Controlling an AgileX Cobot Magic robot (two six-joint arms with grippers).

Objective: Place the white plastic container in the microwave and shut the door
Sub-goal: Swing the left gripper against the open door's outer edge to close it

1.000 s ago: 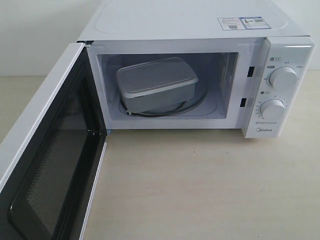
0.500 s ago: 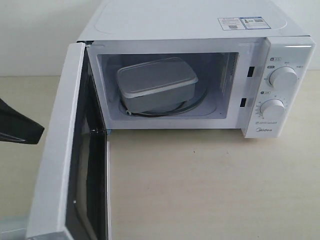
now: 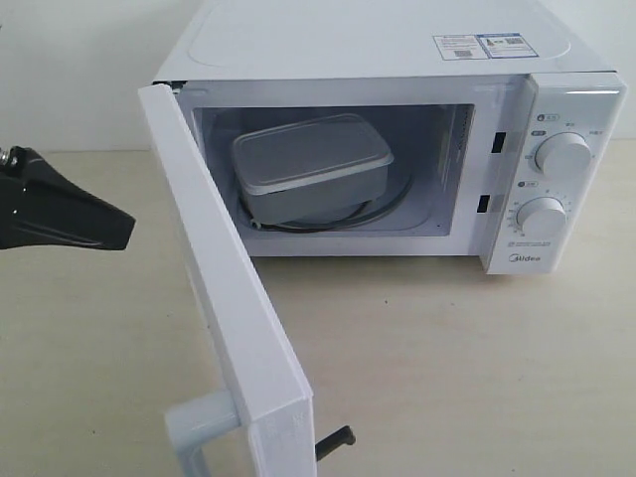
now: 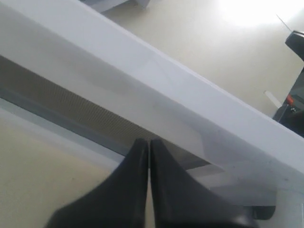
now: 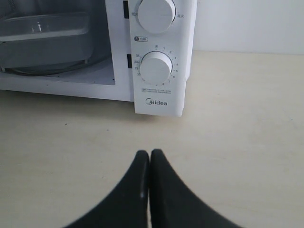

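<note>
Left wrist view shows my left pincer clenched on nothing, its tips close to the door; I cannot confirm contact. Within the last second the door has swung from wide open to roughly halfway toward the microwave, so closing is underway. The white plastic container sits inside the microwave. My right pincer, clenched empty, waits in front of the microwave. The door's lower end is cut off.

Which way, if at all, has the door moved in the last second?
Yes. The door has swung from wide open towards the front of the microwave, and is now roughly half closed.
</note>
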